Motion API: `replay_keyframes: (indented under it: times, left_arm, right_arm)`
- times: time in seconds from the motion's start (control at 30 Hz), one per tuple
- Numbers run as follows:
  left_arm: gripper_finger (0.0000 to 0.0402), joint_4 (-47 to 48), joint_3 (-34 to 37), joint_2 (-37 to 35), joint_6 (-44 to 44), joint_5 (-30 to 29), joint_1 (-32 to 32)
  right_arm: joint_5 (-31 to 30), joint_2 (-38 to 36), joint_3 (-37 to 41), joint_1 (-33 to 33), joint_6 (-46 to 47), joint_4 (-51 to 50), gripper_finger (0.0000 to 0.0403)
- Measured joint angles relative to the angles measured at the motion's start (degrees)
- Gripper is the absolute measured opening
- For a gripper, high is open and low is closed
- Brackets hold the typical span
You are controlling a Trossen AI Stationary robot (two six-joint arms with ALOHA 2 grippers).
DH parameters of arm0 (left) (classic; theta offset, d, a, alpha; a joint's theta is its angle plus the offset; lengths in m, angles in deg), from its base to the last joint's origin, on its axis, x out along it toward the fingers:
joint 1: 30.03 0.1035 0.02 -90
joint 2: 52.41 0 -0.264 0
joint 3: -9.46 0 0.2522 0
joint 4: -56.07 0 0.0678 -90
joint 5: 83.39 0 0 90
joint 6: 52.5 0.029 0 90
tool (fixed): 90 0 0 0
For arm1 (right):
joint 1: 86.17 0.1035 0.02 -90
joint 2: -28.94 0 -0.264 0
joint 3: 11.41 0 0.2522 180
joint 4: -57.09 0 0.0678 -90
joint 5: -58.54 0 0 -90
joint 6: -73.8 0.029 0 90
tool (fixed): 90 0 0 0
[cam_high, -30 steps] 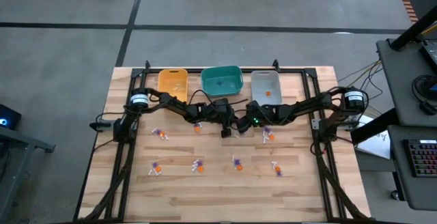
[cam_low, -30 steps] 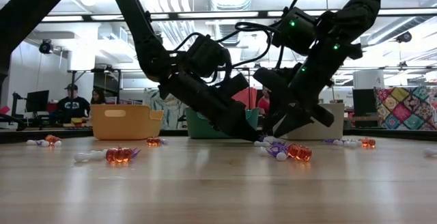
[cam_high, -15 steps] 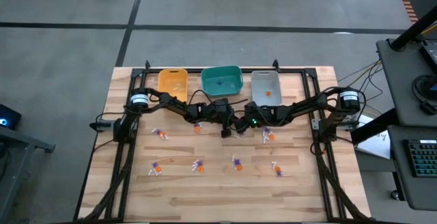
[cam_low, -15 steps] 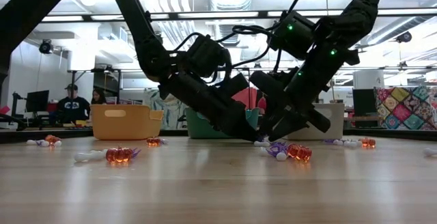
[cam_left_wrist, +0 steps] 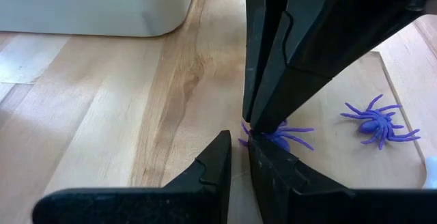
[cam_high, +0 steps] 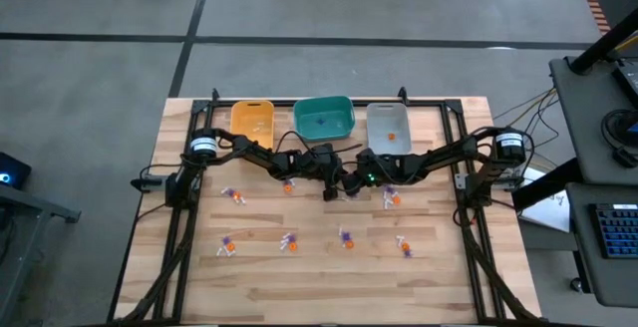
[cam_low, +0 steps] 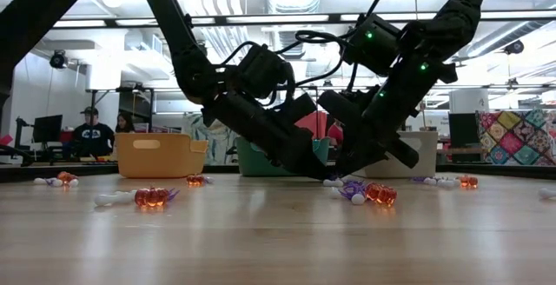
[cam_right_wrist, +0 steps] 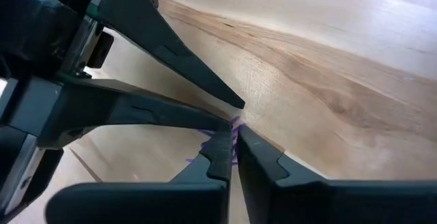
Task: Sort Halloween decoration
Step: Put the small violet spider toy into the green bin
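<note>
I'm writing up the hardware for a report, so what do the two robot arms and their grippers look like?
Both arms are dark, jointed, with loose black cables. Each base carries a round white-and-black motor cap. The right arm shows small green lights. The left gripper and right gripper each end in two slim, tapered black fingers.

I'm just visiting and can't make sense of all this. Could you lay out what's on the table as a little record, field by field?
Surface: wooden table
Bins at far edge: yellow bin, teal bin, grey bin
Scattered items: tiny orange, purple and white trinkets
Left gripper: tip low at mid-table, fingers nearly together
Right gripper: shut, tip meeting the left one at a purple spider
Second purple spider: lies free beside them
Background: people seated at a desk
</note>
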Motion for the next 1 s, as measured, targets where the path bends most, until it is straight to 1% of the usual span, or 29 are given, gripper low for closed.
replay_keyframes:
  times: [0.2, 0.63, 1.0]
  left_arm:
    - [0.0038, 0.69, 0.02, -0.67, -0.22, 0.02, 0.00]
    - [0.0038, 8.23, 0.24, -4.85, 0.24, 0.07, 0.24]
    - [0.0038, 10.23, 0.22, -7.97, 1.03, 0.09, 0.26]
  right_arm:
    - [-0.16, 0.00, 0.00, 0.00, -1.20, -0.04, 0.0009]
    - [-0.63, -2.98, 0.00, 0.07, -2.97, -0.42, 0.0008]
    - [-0.63, -4.09, 0.00, 1.29, -3.22, -0.67, 0.0008]
